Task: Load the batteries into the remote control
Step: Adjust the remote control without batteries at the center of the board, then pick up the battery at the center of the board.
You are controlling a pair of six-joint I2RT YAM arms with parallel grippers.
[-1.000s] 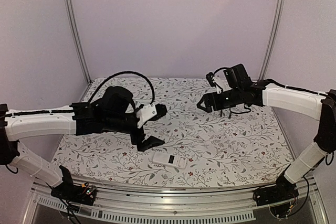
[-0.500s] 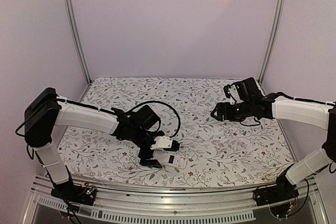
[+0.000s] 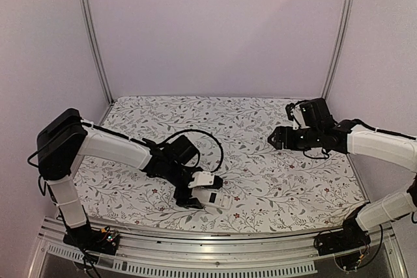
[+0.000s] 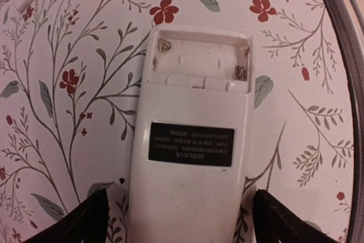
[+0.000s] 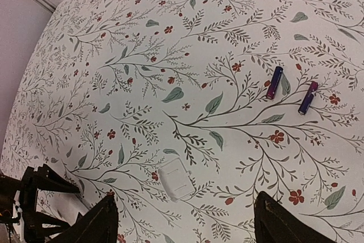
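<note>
Left arm has dropped straight down to the remote and the right arm has pulled back toward the right side; remote hasn't shifted

Remote control (image 3: 214, 199) (image 4: 190, 140) lies back-up on the table (image 3: 293, 187) near its front edge. Compartment is open and empty, spring contacts showing, black label below it

Left tool (image 3: 197, 194) (image 4: 185, 223) straddles the remote's label end with jaws wide, one finger each side. There's a gap on one side, the other sits right at the edge, no clamp visible

Batteries (image 5: 275, 82): two dark purplish cells lying flat side by side, not touching, seen only in the right wrist view

Loose white cover (image 5: 175, 179) lies on the floral cloth nearer that camera

Right tool (image 3: 277, 138) (image 5: 187, 220) hovers over the right side, jaws wide, nothing between them
</note>
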